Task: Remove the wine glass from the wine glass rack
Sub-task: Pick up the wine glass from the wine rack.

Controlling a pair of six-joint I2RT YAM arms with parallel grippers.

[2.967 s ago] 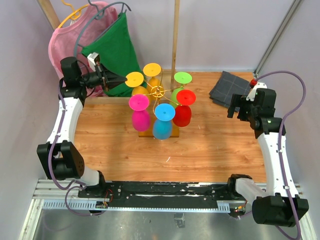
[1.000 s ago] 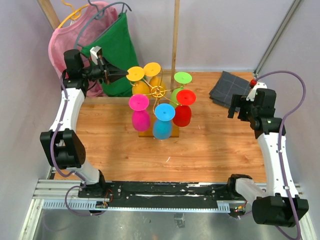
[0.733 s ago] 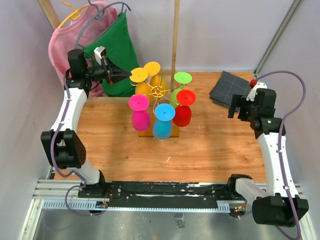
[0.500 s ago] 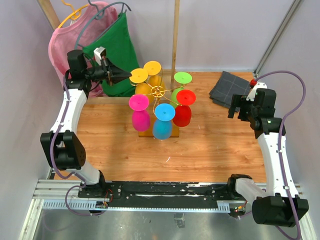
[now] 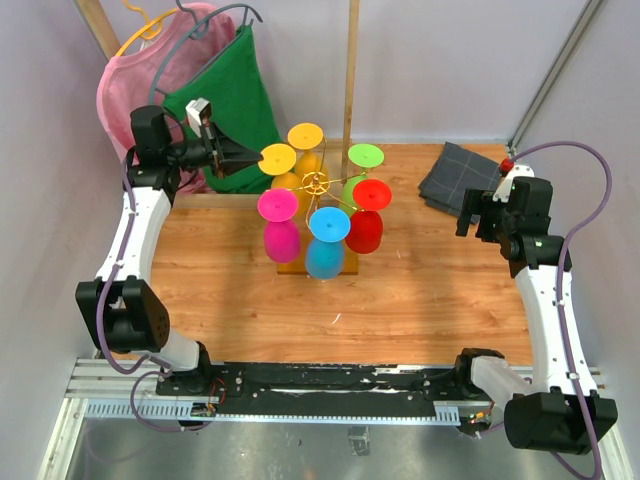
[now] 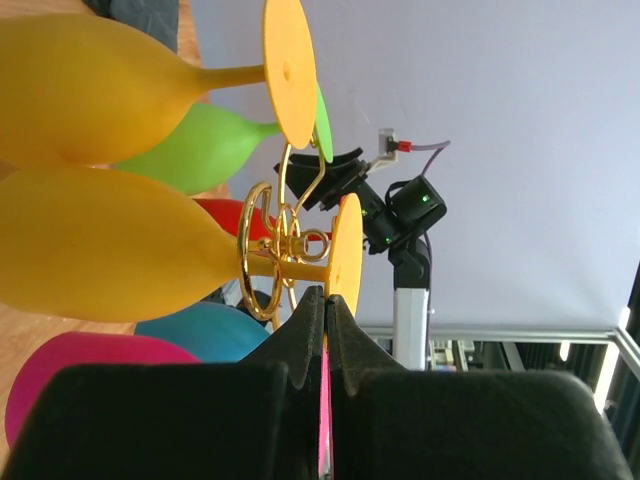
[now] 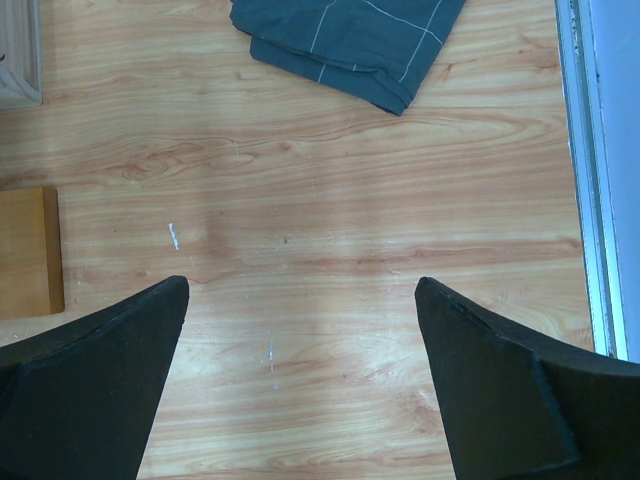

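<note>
The wine glass rack [image 5: 315, 183], a gold wire stand, holds several coloured glasses hanging upside down. My left gripper [image 5: 255, 157] reaches in from the left and is shut on the rim of the yellow wine glass's foot [image 5: 277, 158]. In the left wrist view the fingertips [image 6: 325, 295] meet at the lower edge of that foot [image 6: 345, 250]. The glass's stem still sits in a gold scroll arm [image 6: 262, 250] and its bowl [image 6: 100, 245] lies to the left. My right gripper [image 5: 470, 215] hangs open over bare table [image 7: 300, 285], far from the rack.
Pink [image 5: 277, 205], blue [image 5: 328, 224], red [image 5: 372, 194], green [image 5: 365, 155] and another yellow glass [image 5: 304, 138] crowd the rack. A folded grey cloth [image 5: 460, 175] lies at the back right. Pink and green clothes [image 5: 210, 90] hang behind my left arm, and a wooden post [image 5: 350, 70] stands behind the rack.
My left gripper and the yellow glass's foot have shifted slightly right and then a little toward the front. The right arm has not moved.
</note>
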